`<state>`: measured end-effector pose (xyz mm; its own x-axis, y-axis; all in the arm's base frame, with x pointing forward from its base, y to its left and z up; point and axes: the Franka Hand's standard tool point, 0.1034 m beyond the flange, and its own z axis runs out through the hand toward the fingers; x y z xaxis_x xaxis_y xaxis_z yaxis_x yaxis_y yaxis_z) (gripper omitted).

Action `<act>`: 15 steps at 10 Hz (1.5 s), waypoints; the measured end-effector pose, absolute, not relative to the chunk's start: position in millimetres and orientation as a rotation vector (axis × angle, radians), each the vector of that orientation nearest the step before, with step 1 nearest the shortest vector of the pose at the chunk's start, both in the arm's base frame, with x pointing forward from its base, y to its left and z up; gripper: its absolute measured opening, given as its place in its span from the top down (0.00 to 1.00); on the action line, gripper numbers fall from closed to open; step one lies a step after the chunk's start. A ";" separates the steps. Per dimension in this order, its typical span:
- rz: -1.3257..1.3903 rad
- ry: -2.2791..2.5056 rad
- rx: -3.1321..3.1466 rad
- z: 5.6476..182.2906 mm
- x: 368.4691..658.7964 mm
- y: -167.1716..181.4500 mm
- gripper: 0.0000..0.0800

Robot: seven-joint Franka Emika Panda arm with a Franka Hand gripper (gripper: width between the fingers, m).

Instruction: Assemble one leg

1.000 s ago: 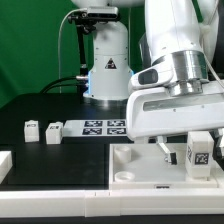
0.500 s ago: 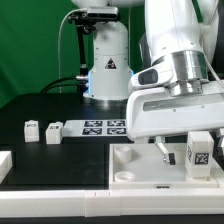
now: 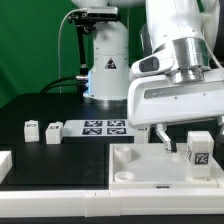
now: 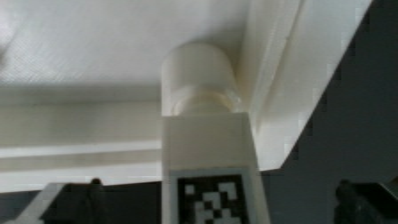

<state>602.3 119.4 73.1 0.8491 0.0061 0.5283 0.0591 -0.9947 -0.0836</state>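
A white leg with a black-and-white tag stands upright on the large white panel near its corner at the exterior view's right. In the wrist view the leg rises from the panel with its tag facing the camera. My gripper hangs just above and around the leg's top. Its dark fingertips stand wide apart on either side of the leg with gaps, so it is open and holds nothing. Two more small tagged legs stand on the black table at the exterior view's left.
The marker board lies flat behind the panel. A white part sits at the exterior view's left edge. The robot base stands at the back before a green curtain.
The gripper and wrist have risen a little above the panel. The leg has stayed standing where it was.
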 end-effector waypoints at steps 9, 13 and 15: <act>-0.210 0.050 -2.965 78.3 622.8 112.8 0.19; -0.208 0.053 -2.965 77.9 622.5 112.1 0.19; -0.190 0.317 -2.964 79.4 621.9 117.3 0.19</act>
<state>621.9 117.3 79.4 0.9696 -0.2190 0.1093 -0.1993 -0.9657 -0.1668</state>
